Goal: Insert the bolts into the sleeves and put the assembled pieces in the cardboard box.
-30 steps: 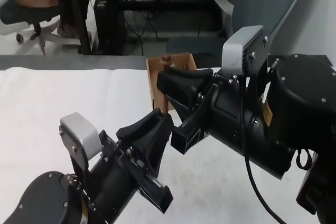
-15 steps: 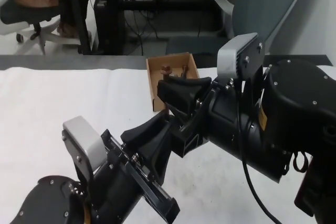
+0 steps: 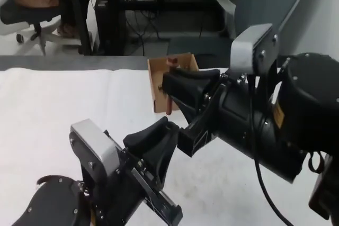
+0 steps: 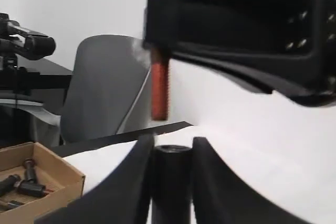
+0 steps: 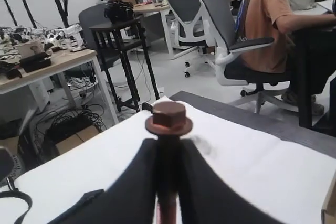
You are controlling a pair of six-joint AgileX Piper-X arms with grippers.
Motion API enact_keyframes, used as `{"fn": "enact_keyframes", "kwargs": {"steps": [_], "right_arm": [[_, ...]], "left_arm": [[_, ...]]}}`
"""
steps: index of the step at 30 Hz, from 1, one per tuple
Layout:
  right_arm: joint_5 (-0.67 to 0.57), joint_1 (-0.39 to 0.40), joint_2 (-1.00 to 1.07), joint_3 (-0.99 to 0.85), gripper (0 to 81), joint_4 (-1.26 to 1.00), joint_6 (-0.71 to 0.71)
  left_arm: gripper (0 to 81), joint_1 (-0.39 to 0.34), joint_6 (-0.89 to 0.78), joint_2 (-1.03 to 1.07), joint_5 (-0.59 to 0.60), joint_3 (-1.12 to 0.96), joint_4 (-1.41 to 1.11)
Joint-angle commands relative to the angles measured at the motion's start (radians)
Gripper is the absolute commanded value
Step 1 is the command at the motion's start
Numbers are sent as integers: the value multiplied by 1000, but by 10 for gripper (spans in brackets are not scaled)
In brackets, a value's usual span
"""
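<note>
My right gripper (image 3: pixel 172 86) is shut on a rusty brown bolt (image 3: pixel 169 99), held upright with its head (image 5: pixel 168 119) on top. In the left wrist view the bolt's threaded shaft (image 4: pixel 159 90) hangs just above a black sleeve (image 4: pixel 170 182). That sleeve stands upright between the fingers of my left gripper (image 4: pixel 172 148), which is shut on it. In the high view my left gripper (image 3: pixel 159 130) sits low, just below and in front of the right one. The cardboard box (image 3: pixel 156 86) stands behind the bolt and holds several dark assembled pieces (image 4: pixel 23 184).
A white cloth (image 3: pixel 53 104) covers the bench. Beyond the far edge are office chairs (image 3: pixel 32 3), a black stand (image 5: pixel 123 51), cables and a seated person (image 5: pixel 273 30).
My left arm has shifted right and slightly toward the front. The right gripper dipped with the bolt, then rose again, and the bolt now hangs over the sleeve.
</note>
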Motion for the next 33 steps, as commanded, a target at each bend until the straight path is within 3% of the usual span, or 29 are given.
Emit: {"fn": "enact_keyframes", "kwargs": {"steps": [1,33], "right_arm": [[-13,2,-17,-14,4,-13,7],[-13,2,3,-14,4,24,69]], "left_arm": [[18,3,43,-6,-40,-8,3],[18,8,-25,-6,-6,-8,-132]]}}
